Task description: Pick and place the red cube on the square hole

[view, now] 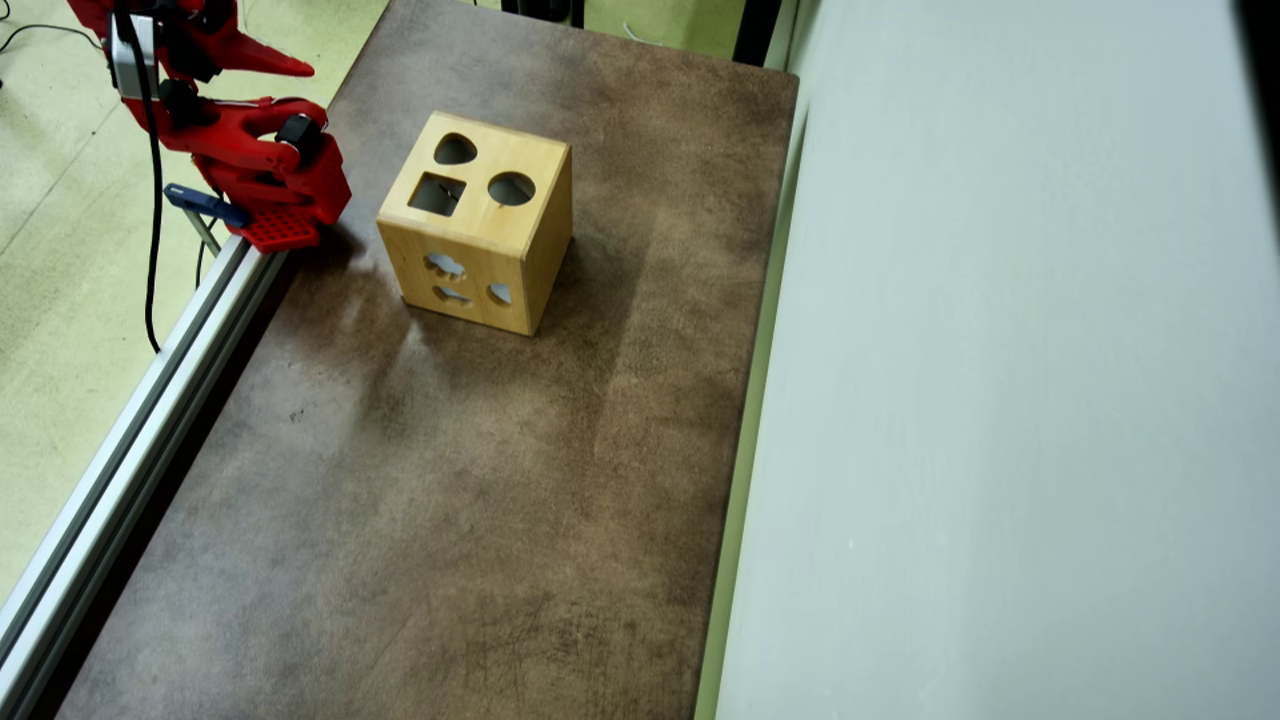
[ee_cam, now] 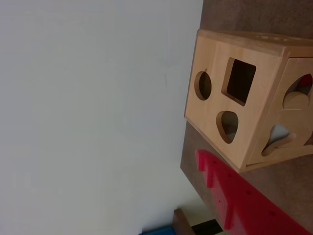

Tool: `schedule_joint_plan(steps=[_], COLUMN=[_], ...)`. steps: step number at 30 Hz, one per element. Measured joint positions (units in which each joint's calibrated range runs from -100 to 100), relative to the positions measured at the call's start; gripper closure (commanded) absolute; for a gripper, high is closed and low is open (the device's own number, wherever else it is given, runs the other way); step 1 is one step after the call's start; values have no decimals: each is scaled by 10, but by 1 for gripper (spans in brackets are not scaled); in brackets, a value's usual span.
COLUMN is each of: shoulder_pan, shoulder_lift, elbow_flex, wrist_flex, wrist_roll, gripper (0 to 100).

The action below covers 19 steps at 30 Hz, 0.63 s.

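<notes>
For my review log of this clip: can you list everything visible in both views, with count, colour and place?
wooden box: one, light wood, far part of the table in the overhead view.
square hole: one, dark, box top, beside a round hole and a heart-like hole.
side cut-outs: three showing, on one box side.
red cube: none lying on the table; something red shows through a side cut-out.
table: one, mottled brown.
wall: one, pale grey, right.
aluminium rail: one, silver, left table edge.
arm: one, red, far left corner.
gripper: red finger, state unclear.
</notes>
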Motion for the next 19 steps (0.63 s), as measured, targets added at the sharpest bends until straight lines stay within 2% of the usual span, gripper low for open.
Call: schedule_joint_plan(steps=[13, 19], shoulder_pan=[0, 0], shoulder_lift=[0, 0], elbow_flex=[0, 0], wrist_flex=[0, 0], wrist_roll=[0, 0], gripper=[99, 96])
